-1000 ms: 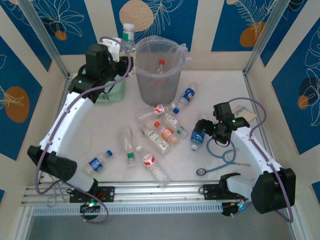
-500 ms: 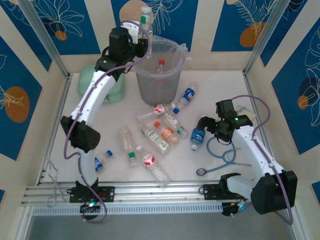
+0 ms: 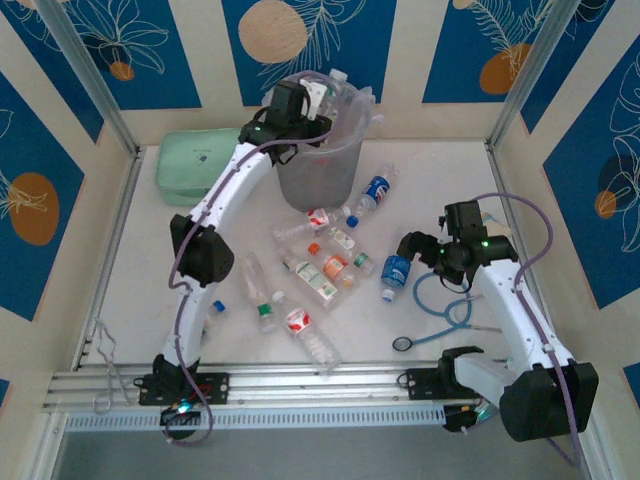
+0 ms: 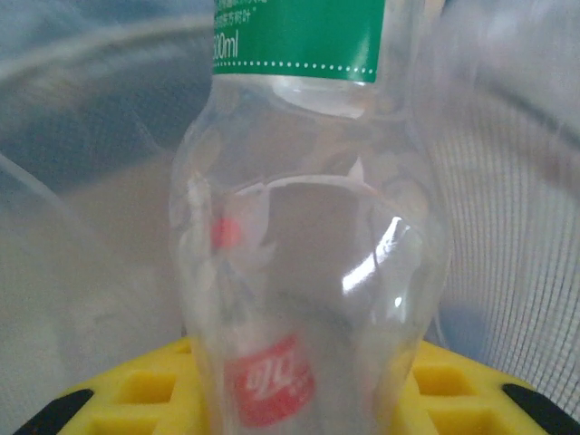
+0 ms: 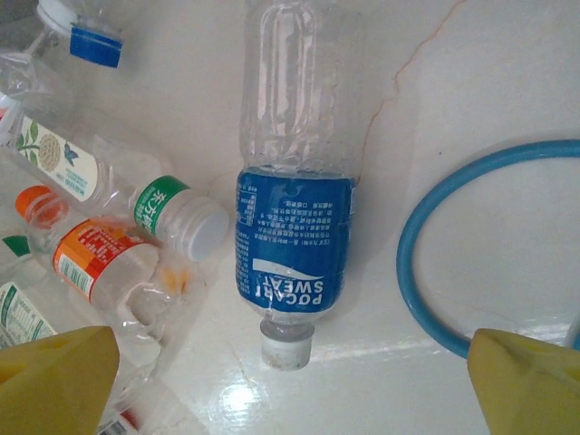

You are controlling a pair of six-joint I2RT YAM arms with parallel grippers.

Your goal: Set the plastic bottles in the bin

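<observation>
Top view: the bin (image 3: 322,168) stands at the far middle of the table. The left gripper (image 3: 318,100) is at its rim, over the mouth. About nine loose bottles (image 3: 310,335) lie on the table in front of the bin; overlap prevents an exact count. One green case (image 3: 195,165) lies left of the bin and one stethoscope (image 3: 445,310) lies near the right arm. The right gripper (image 3: 412,248) hangs above the blue-labelled bottle (image 3: 395,272).

Left wrist: the left gripper (image 4: 290,399) is clamped on one green-labelled bottle (image 4: 308,227). The bin's wall (image 4: 507,227) is behind. A red cap and red label show blurred through the held bottle; whether they belong to one bottle I cannot tell.

Right wrist: the right gripper (image 5: 290,376) is spread wide and holds nothing. The blue-labelled bottle (image 5: 290,236) lies between its fingertips. About six other bottles lie to one side, and the stethoscope tube (image 5: 405,254) to the other.
</observation>
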